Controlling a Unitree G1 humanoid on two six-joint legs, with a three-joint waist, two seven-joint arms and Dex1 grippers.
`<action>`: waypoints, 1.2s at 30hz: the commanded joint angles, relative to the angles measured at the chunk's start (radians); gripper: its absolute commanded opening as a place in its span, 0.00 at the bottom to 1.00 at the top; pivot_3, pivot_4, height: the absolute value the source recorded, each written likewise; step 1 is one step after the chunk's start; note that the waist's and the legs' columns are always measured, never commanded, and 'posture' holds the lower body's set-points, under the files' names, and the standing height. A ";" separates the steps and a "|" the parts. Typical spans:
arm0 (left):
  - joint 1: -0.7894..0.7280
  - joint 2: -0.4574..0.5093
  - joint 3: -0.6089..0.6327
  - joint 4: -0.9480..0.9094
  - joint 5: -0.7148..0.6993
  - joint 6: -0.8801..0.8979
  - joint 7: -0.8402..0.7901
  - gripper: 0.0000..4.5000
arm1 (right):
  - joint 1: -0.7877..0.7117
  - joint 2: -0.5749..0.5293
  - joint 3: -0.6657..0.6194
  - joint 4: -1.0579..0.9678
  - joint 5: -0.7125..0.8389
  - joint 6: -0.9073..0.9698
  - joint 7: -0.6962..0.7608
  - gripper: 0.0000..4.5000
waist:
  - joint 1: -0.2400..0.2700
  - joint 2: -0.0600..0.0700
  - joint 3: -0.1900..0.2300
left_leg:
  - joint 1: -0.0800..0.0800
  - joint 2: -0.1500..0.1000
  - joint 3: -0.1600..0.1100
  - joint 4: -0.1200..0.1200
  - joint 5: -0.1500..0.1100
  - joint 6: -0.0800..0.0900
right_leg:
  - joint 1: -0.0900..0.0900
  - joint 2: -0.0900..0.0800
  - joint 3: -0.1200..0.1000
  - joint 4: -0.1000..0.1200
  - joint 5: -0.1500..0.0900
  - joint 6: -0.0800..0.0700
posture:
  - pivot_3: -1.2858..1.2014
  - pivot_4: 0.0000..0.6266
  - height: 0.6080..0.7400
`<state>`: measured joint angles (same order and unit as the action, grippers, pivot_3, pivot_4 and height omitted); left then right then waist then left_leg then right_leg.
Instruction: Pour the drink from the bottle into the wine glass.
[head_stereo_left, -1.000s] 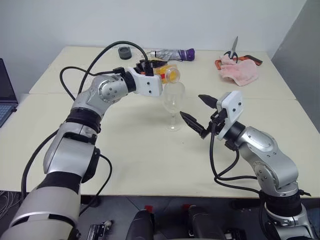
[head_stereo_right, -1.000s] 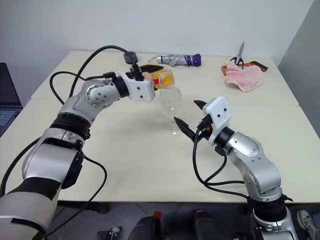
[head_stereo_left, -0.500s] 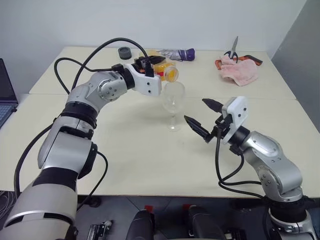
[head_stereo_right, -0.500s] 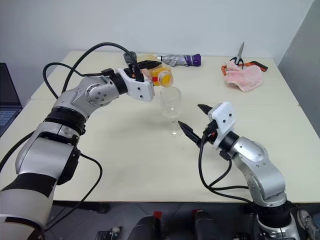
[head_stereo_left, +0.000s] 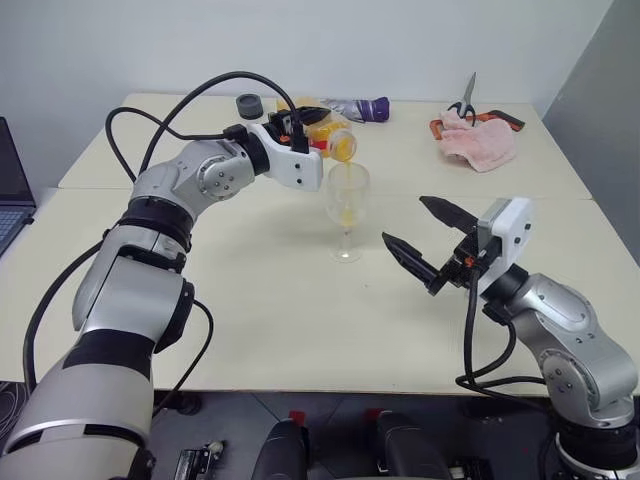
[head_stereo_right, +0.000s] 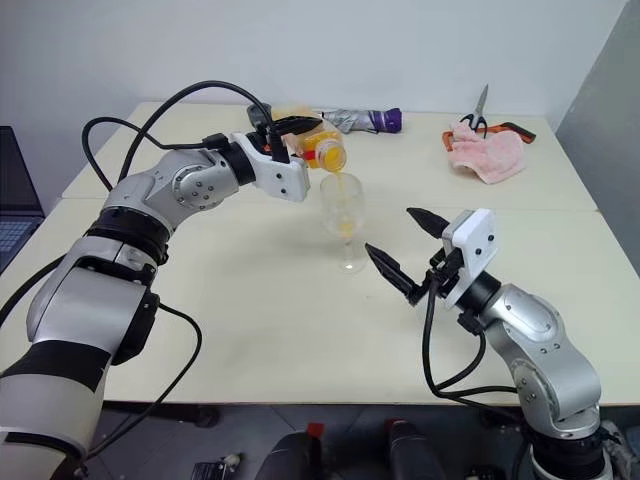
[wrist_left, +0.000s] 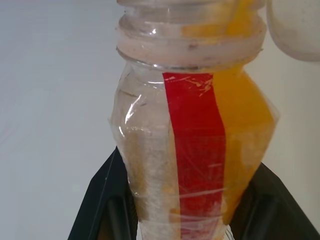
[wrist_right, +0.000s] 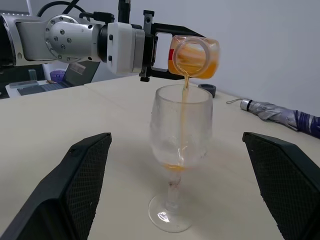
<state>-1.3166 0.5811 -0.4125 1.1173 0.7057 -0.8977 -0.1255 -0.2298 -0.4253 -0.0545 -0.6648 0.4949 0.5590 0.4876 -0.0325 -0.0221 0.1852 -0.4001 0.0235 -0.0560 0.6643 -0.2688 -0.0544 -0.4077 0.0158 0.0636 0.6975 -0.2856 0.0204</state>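
My left gripper (head_stereo_left: 316, 128) is shut on the clear bottle (head_stereo_left: 336, 144), holding it tipped on its side with its open mouth just above the wine glass (head_stereo_left: 347, 203). In the left wrist view the black fingers (wrist_left: 104, 202) clamp the bottle (wrist_left: 195, 150) on both sides of its red label strip. A thin stream of orange drink (wrist_right: 184, 102) falls from the mouth into the bowl, and a little drink (wrist_right: 174, 166) lies at the bottom. The glass stands upright on the table. My right gripper (head_stereo_left: 405, 222) hovers open to the right of the glass, clear of it, with nothing between its fingers.
Along the table's far edge lie a dark round lid (head_stereo_left: 249, 103), a folded grey and purple umbrella (head_stereo_left: 352, 106), and a pink cloth (head_stereo_left: 480, 141) with scissors (head_stereo_left: 466, 99). A laptop (head_stereo_left: 11, 190) sits at the far left. Black cables loop over my left arm.
The bottle has been tipped further and the drink now streams into the glass, which was dry before. My right gripper has drawn back from the glass toward the right.
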 joint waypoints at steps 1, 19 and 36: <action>-0.064 0.013 0.000 -0.007 0.002 -0.009 0.045 0.40 | -0.002 -0.008 -0.015 -0.048 0.026 0.002 -0.010 1.00 | 0.000 0.000 0.000 | 0.000 0.000 0.000 0.000 0.000 0.000 | 0.000 0.000 0.000 0.000 0.000 0.000 | 0.52 0.24 1.00; -0.096 0.024 -0.041 0.025 0.042 -0.006 0.118 0.40 | 0.017 -0.023 0.009 -0.090 0.063 0.002 0.000 1.00 | 0.000 0.000 0.000 | 0.000 0.000 0.000 0.000 0.000 0.000 | 0.000 0.000 0.000 0.000 0.000 0.000 | 0.52 0.24 1.00; -0.120 0.033 -0.068 0.048 0.075 0.002 0.164 0.40 | 0.029 -0.028 0.015 -0.095 0.063 -0.018 -0.011 1.00 | 0.000 0.000 0.000 | 0.000 0.000 0.000 0.000 0.000 0.000 | 0.000 0.000 0.000 0.000 0.000 0.000 | 0.52 0.24 1.00</action>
<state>-1.3866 0.5960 -0.4877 1.1760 0.7866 -0.8970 0.0113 -0.2040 -0.4516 -0.0350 -0.7122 0.5513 0.5646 0.4789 -0.0325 -0.0222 0.1852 -0.4000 0.0234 -0.0557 0.6645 -0.2687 -0.0544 -0.4077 0.0157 0.0637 0.6979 -0.2856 0.0204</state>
